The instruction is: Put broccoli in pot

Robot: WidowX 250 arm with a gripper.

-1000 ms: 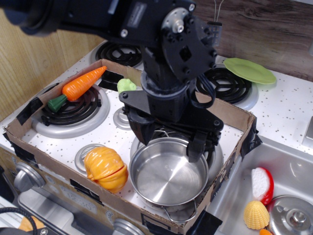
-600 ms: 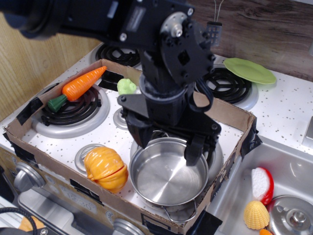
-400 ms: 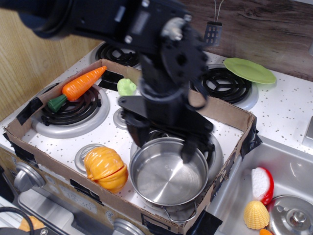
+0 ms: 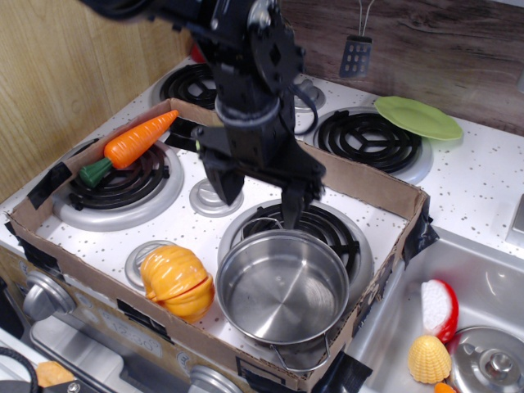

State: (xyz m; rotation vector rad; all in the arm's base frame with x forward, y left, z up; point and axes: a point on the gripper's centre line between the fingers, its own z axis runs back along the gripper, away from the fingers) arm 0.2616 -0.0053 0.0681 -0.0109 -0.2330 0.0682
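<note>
1. One carrot [image 4: 135, 139] lies far left of the pot [image 4: 282, 286].
2. I can't see the broccoli; the arm covers its area.
3. My end effector [image 4: 258, 196] hangs spread wide, empty, behind the pot.

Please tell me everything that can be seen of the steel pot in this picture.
The pot is round, shiny stainless steel, with low straight sides and a thin wire loop handle at its near rim. It stands upright and empty on the front right burner, inside the cardboard frame. The open hand hangs behind it, not touching.
</note>
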